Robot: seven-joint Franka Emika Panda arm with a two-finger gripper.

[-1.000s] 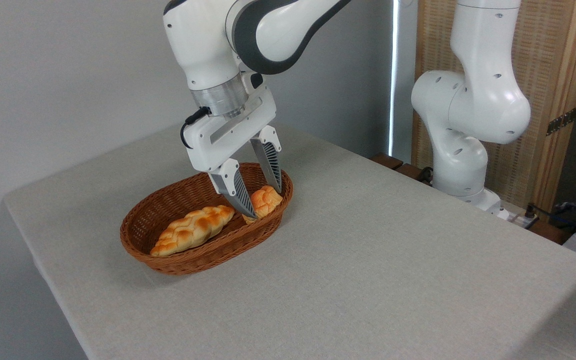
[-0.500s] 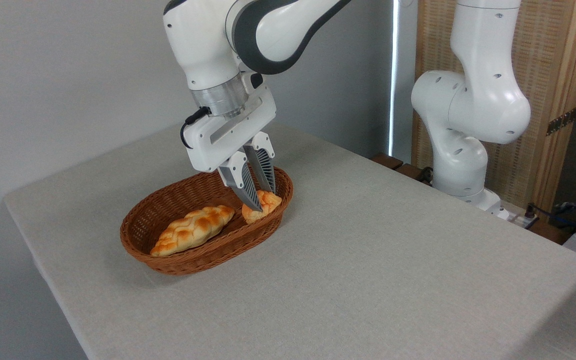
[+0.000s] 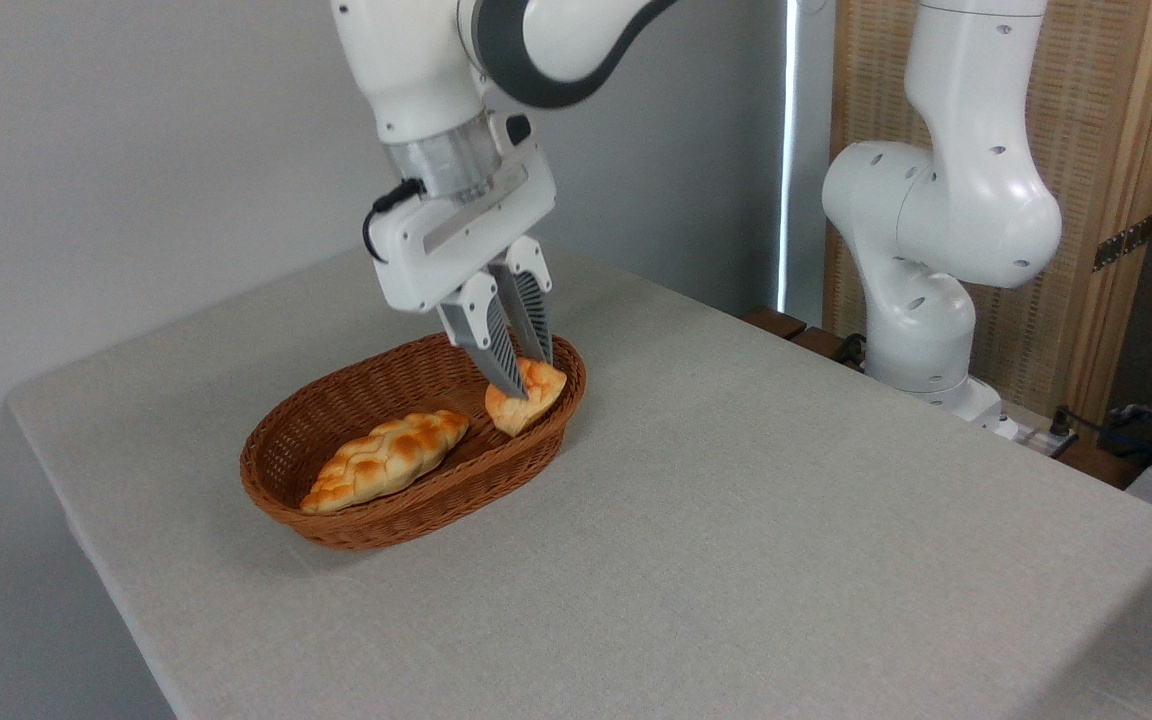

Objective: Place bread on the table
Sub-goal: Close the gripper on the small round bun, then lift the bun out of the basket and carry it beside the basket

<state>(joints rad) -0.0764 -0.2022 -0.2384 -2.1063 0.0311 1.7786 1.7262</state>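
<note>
gripper (image 3: 528, 378) is clamped on the bread (image 3: 530, 398), fingers pinching the bun from above across its upper part. the near finger (image 3: 489, 345) hides part of the crust, so i can't see how deep the bite goes. bun hangs tilted, one pointed end down, which suggests the pinch is off-centre and it can pivot in the grip.

bread sits at the right end of the wicker basket (image 3: 336, 510), at about rim height. can't tell for sure if its lowest point is clear of the weave or brushing it; looks just lifted. the braided loaf (image 3: 386, 460) lies flat in the basket's left half, apart from the bun and from the fingers, so it's not the one being taken.

approach is near vertical, wrist angled so the fingers drop inside the basket wall rather than across it. makes sense: the rim blocks a side approach.

my read: the grasp is done, the lift is in hand, the placement is not done yet. the table (image 3: 786, 520) has plenty of bare cloth to the right of the basket, so the natural drop zone is there.

risks: the bun clipping the right rim if carried sideways too low, dragging the basket, or rotating out of the pinch.
</note>
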